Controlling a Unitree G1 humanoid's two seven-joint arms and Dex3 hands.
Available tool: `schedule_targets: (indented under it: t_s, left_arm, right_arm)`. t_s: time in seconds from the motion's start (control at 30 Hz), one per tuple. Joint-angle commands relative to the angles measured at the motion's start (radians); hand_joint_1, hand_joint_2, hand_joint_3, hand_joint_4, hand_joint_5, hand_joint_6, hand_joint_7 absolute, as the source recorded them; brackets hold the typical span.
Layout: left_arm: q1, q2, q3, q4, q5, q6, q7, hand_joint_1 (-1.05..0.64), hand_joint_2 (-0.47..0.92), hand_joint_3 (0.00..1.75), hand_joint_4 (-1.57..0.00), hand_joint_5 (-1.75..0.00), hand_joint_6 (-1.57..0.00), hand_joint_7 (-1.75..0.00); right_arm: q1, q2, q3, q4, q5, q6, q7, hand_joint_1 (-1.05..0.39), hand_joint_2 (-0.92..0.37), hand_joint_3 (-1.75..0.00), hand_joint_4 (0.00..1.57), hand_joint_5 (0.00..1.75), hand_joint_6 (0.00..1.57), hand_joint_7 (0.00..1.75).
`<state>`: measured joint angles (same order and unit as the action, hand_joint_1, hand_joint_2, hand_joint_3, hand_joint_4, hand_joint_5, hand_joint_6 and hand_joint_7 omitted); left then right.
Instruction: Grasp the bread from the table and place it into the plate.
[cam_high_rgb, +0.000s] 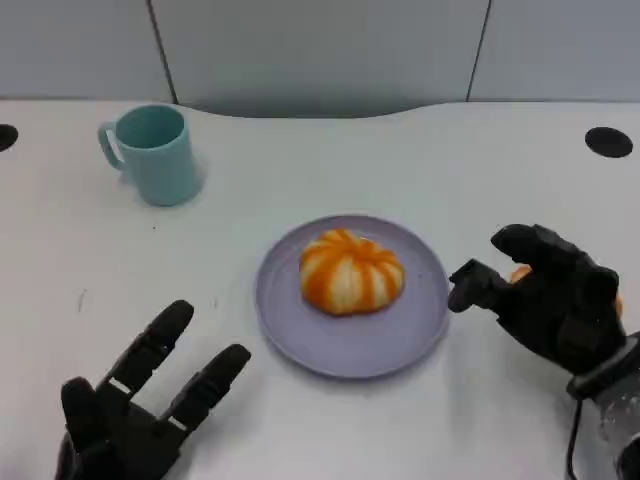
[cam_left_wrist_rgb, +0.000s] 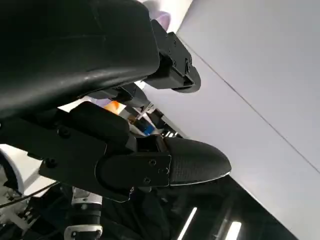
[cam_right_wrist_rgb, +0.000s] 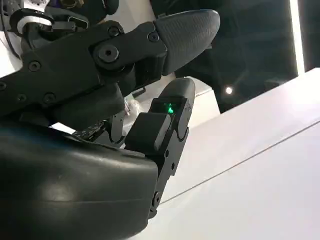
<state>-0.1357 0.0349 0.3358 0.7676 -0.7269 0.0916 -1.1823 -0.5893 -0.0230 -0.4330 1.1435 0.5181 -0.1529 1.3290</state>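
no readable text, labels, brands, numbers or signs anywhere

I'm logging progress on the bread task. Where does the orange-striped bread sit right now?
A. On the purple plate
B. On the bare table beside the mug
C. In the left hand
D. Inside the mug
A: in the head view the bread rests in the middle of the plate.

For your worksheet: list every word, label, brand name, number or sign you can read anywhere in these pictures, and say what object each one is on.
None can be read.
The mug, the plate, the bread and the table bear no writing.
The right hand carries a small green lit mark, too small to read as a sign.
The left hand shows no label.
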Motion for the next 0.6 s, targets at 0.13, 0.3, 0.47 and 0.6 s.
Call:
schedule_targets:
  t_s: [0.13,0.3,0.47,0.6]
  left_arm:
    - [0.03,0.001,0.005,-0.017,0.025,0.001,-0.012,-1.0,0.92,0.34,-0.48,-0.35,-0.47,-0.04]
    - [0.077,0.007,0.0,-0.083,0.019,0.079,-0.002,-1.01,0.92,0.29,-0.48,-0.39,-0.49,-0.03]
    - [0.109,0.006,0.003,-0.134,0.02,0.122,0.007,-1.0,0.92,0.27,-0.36,-0.58,-0.49,-0.01]
    - [0.11,0.001,0.015,-0.097,0.027,0.101,0.001,-1.0,0.92,0.25,-0.31,-0.68,-0.51,-0.01]
  right_arm:
    - [0.041,-0.035,0.02,-0.041,-0.009,0.024,0.006,-0.56,-0.92,-0.1,0.71,1.01,1.07,0.01]
    - [0.074,-0.023,0.028,-0.069,0.004,0.024,0.018,-0.55,-0.92,-0.1,0.7,1.0,1.04,0.0]
    - [0.1,-0.017,0.039,-0.105,0.006,0.052,0.01,-0.56,-0.92,-0.07,0.75,0.92,1.08,0.02]
    - [0.115,-0.018,0.043,-0.102,0.014,0.076,0.037,-0.53,-0.92,-0.07,0.74,0.92,1.07,0.01]
